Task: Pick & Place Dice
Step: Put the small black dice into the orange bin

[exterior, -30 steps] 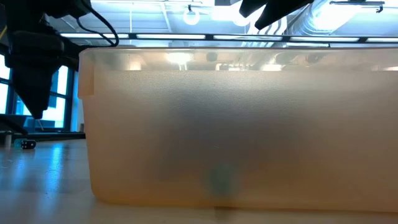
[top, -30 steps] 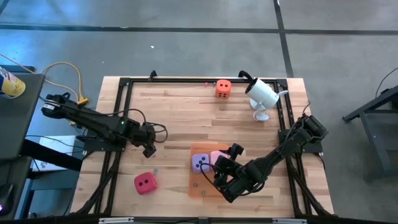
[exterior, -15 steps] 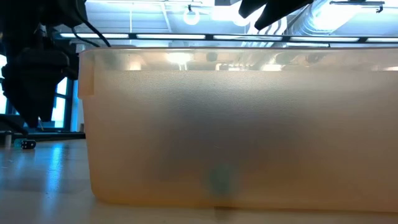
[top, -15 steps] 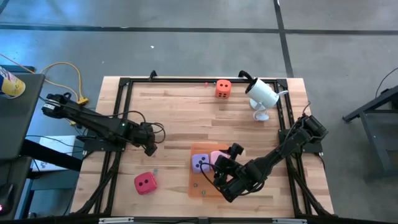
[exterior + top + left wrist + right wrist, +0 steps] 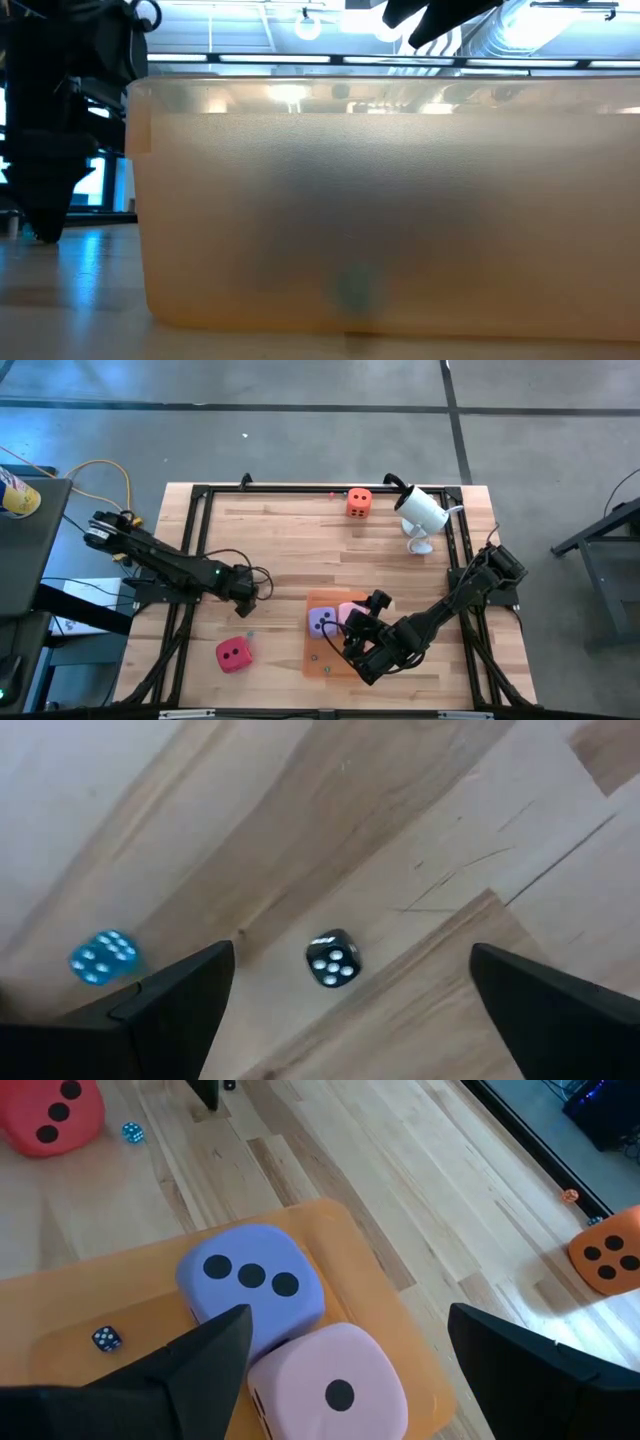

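We're mid-task: the purple die (image 5: 321, 622) and pink die (image 5: 349, 614) sit in the orange bin (image 5: 318, 658) at lower centre, under the right gripper (image 5: 358, 628), fingers spread, holding nothing. The left gripper (image 5: 247, 589), wide open at centre-left, hangs above a tiny black die; we reckon it must drop onto it next. The orange die (image 5: 359, 502) waits at top centre. The left wrist view shows the tiny black die (image 5: 331, 959) and a blue one (image 5: 103, 957) between its fingers.
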Controlling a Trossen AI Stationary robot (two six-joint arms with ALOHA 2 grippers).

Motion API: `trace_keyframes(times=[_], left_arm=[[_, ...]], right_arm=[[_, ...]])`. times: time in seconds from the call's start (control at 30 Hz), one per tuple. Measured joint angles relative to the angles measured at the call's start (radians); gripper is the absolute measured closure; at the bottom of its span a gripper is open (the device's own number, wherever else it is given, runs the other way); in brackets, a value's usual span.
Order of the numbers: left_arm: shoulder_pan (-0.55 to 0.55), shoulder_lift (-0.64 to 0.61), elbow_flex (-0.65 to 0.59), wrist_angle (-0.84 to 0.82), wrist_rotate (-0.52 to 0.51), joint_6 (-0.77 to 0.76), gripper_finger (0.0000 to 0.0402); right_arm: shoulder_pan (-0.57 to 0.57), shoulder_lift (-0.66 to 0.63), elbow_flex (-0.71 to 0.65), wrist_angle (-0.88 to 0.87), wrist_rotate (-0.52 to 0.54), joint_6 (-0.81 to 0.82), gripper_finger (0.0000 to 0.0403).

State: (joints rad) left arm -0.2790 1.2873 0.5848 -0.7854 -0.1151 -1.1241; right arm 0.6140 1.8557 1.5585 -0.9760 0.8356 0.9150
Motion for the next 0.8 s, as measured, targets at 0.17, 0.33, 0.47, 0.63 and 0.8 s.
trace_keyframes(times=[0.17,0.33,0.47,0.63,0.8], left_arm=[[0.000,0.044,0.003,0.009,0.012,-0.028,0.0006],[0.001,0.047,0.002,0.014,0.012,-0.030,0.0006],[0.001,0.047,0.001,0.016,0.011,-0.029,0.0006],[0.001,0.048,0.001,0.020,-0.001,-0.029,0.0010],[0.001,0.049,0.000,0.030,-0.005,-0.046,0.0055]], right_arm=[[0.000,0.000,0.000,0.000,0.000,0.000,0.0076],[0.000,0.000,0.000,0.000,0.000,0.000,0.0076],[0.000,0.000,0.000,0.000,0.000,0.000,0.0076],[0.000,0.000,0.000,0.000,0.000,0.000,0.0076],[0.000,0.000,0.000,0.000,0.000,0.000,0.0076]])
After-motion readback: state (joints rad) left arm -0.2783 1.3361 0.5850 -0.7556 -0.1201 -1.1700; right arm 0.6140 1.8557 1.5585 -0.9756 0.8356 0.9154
